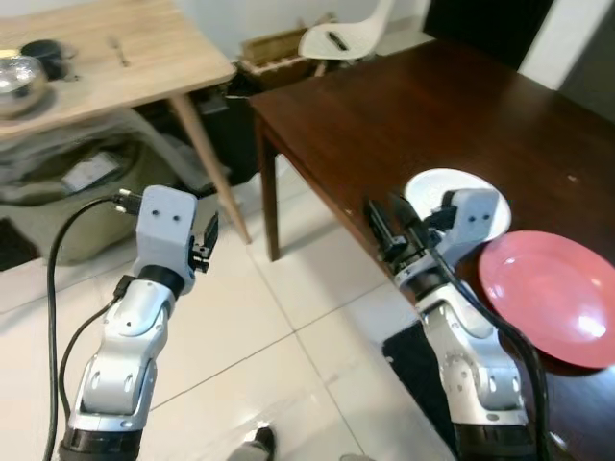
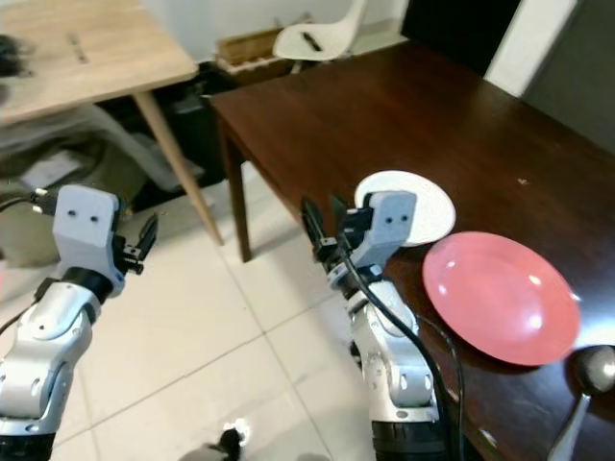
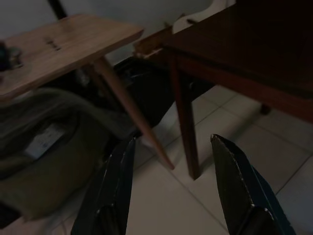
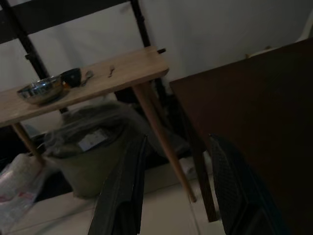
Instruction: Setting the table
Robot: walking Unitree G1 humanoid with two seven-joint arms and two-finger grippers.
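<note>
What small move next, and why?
Probably turn toward the light table: both grippers, left and right, are open and empty, the dark table already has two plates, and the bowl and fork wait there.

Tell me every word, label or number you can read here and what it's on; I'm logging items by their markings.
None can be read.
White label on the olive bag under the light wooden table: print too small and blurred.
White plate, pink plate, dark table and both grippers: no visible markings.
</note>
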